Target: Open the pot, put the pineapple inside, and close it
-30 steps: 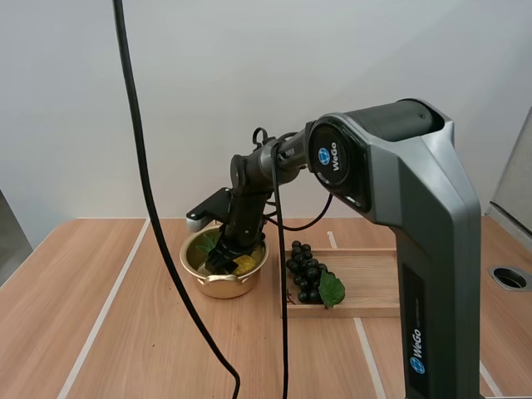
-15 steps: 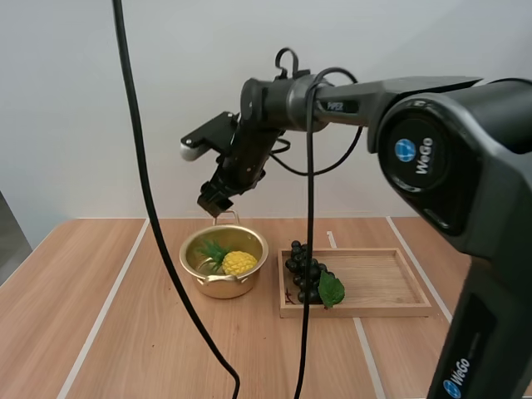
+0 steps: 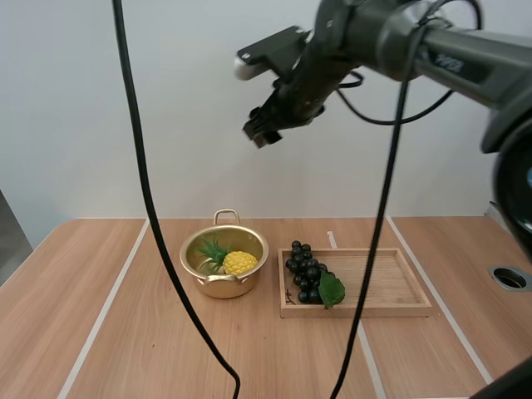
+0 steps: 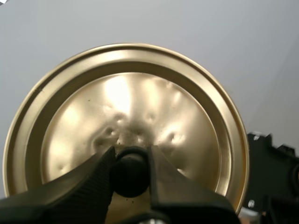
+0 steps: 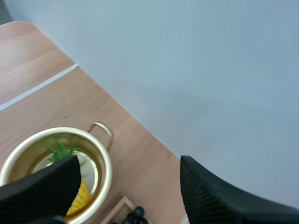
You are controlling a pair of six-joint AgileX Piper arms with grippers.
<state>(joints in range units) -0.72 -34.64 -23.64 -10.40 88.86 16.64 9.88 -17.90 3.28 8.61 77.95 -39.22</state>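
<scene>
Pineapple (image 3: 239,263) lies in lidless pot (image 3: 223,288) on table (image 3: 125,332).
Left jaws pinch the lid (image 4: 140,93) by its black knob (image 4: 130,171); right jaws spread wide, empty, high over the table; grapes (image 3: 306,273) on tray (image 3: 382,283) just right of pot.

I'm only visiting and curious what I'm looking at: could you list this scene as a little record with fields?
pot: open, on the table
pineapple: inside the pot
lid: pinched at its knob by the left gripper
right gripper: open, empty, high over the table
grapes: on the wooden tray, beside the pot
</scene>
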